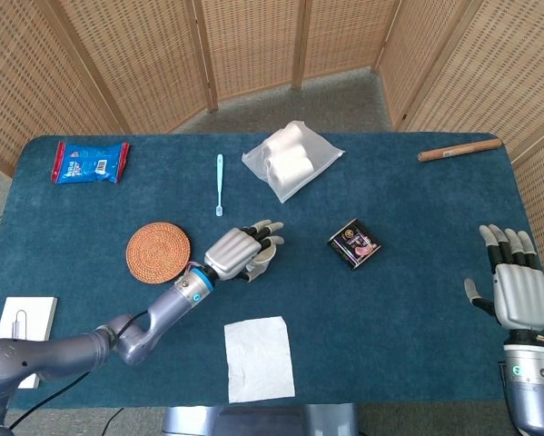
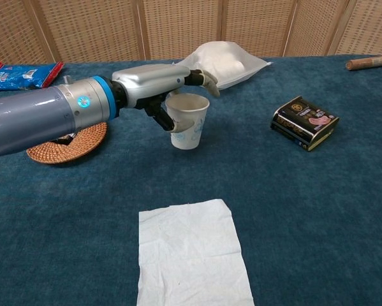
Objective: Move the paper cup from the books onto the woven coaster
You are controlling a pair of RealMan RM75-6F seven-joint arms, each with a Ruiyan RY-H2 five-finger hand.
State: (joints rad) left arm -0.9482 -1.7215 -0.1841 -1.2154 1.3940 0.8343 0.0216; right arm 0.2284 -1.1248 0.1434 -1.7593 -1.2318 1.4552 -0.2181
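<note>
My left hand (image 1: 239, 252) (image 2: 157, 86) grips the white paper cup (image 2: 187, 121) (image 1: 264, 258), thumb on its near side and fingers over the rim. The cup tilts slightly and looks lifted just off the blue cloth, though contact is hard to judge. The round woven coaster (image 1: 158, 252) (image 2: 66, 141) lies to the left of the cup, partly hidden behind my left forearm in the chest view. My right hand (image 1: 515, 283) hovers open at the table's right edge, holding nothing.
A black tin (image 1: 354, 243) (image 2: 305, 122) lies right of the cup. A white napkin (image 1: 258, 357) (image 2: 194, 254) lies at the front. A white bag (image 1: 291, 160), a toothbrush (image 1: 220, 183), a blue snack packet (image 1: 91, 161), a wooden stick (image 1: 459, 150) and a white book (image 1: 24, 326) are also there.
</note>
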